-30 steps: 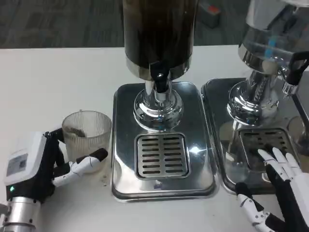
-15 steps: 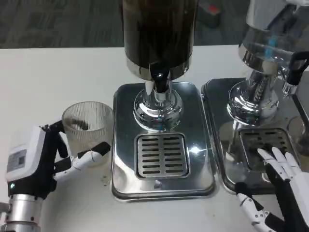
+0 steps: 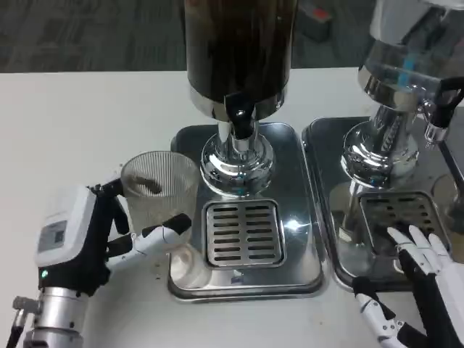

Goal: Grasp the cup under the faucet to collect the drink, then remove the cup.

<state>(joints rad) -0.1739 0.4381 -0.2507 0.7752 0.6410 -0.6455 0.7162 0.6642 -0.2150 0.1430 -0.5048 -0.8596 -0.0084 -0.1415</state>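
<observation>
Head view shows you the left hand (image 3: 80, 243) wrapped around the clear ribbed cup (image 3: 159, 199), thumb across its front and fingers behind it. The cup is held upright at the left edge of the steel drip tray (image 3: 301, 239), overlapping its rim, just left of the slotted grate (image 3: 243, 232). It is near the black faucet (image 3: 240, 119) of the dark drink dispenser (image 3: 239, 51) but not under it. The cup's base is lifted. Your right hand (image 3: 424, 279) hovers with fingers spread above the second tray (image 3: 322, 145), holding nothing; its lower part is cut off by the picture edge.
</observation>
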